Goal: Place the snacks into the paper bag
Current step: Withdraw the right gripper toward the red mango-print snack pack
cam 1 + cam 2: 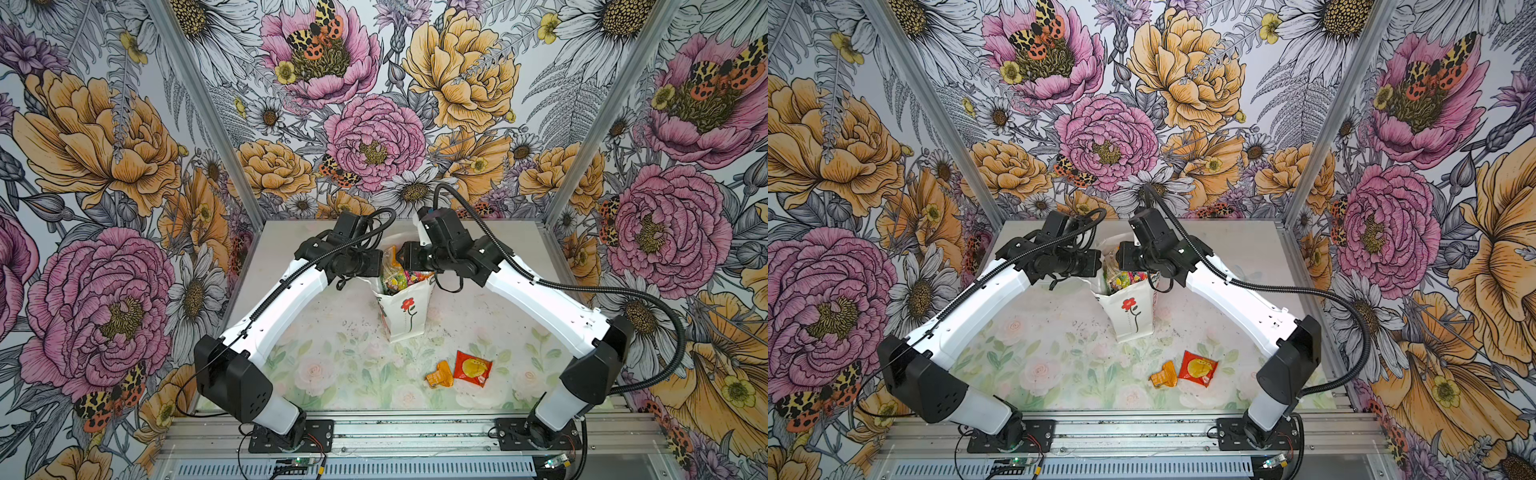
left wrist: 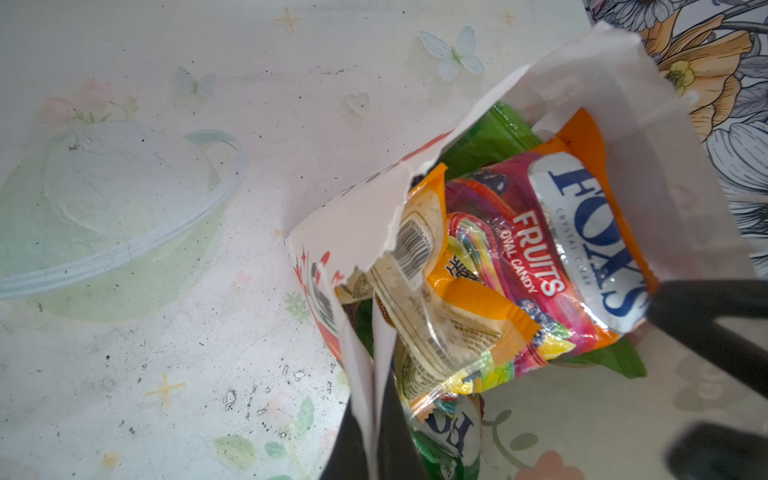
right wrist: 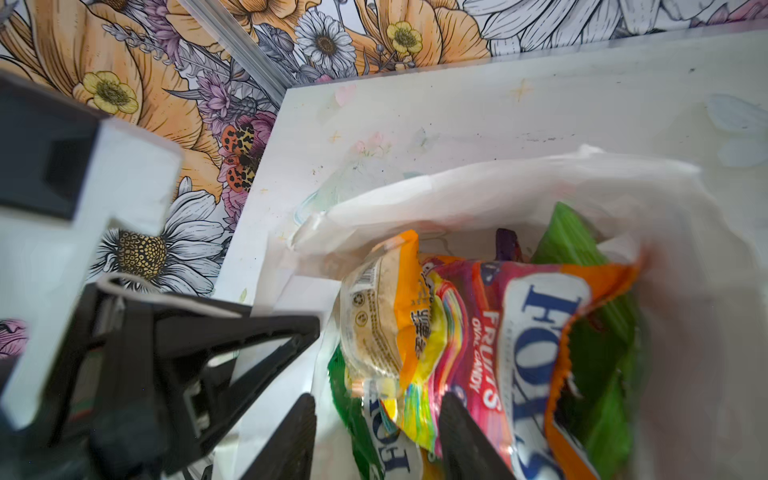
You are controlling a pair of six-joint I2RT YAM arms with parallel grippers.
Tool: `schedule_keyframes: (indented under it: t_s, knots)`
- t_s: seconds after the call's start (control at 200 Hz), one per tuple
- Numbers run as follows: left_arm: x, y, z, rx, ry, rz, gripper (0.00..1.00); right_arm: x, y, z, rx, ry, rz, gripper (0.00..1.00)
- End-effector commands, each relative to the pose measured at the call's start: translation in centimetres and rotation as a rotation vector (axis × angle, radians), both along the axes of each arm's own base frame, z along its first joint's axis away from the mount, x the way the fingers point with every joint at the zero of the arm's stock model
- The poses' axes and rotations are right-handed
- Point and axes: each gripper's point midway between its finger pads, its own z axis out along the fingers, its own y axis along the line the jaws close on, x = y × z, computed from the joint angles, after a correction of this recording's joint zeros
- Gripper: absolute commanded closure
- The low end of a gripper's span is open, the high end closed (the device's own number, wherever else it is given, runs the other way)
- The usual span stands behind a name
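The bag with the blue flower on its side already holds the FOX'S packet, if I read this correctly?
Not quite: the flower on the bag is red, not blue, as both top views show. The bag does hold the FOX'S packet.

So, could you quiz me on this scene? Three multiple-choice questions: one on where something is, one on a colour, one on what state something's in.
1. Where is the red-yellow packet? A) in the paper bag B) on the table beside the orange packet C) dangling in mid-air
2. What colour is the flower drawn on the paper bag? A) blue B) red C) black
3. What is the left gripper doing? A) standing open over the table B) holding the orange packet C) shut on the paper bag's rim
Answers: 1B, it lies by the orange one; 2B, red petals; 3C, paper pinched between its jaws.
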Motion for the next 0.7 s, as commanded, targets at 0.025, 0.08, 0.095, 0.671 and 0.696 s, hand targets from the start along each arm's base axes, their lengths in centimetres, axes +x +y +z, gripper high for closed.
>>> schedule_keyframes:
  t_s: [0.025,0.08,0.095,0.671,0.696]
  knots:
    - [0.2,0.1,2.8,-0.030,-0.100,0.003,1.00,-2.9,-3.0,1.9,0.008,-0.047,-0.028,0.50]
    - [0.3,0.1,2.7,-0.030,-0.098,0.004,1.00,-4.0,-4.0,1.4,-0.003,-0.041,-0.036,0.50]
    - [0.3,0.1,2.7,-0.030,-0.098,0.003,1.00,-4.4,-4.3,1.2,-0.007,-0.037,-0.038,0.50]
    - [0.6,0.4,2.5,-0.024,-0.095,0.014,1.00,-14.8,-14.5,-13.3,-0.202,0.322,-0.255,0.46]
    - [0.5,0.4,2.5,-0.024,-0.093,0.015,1.00,-15.2,-15.0,-14.3,-0.213,0.344,-0.269,0.46]
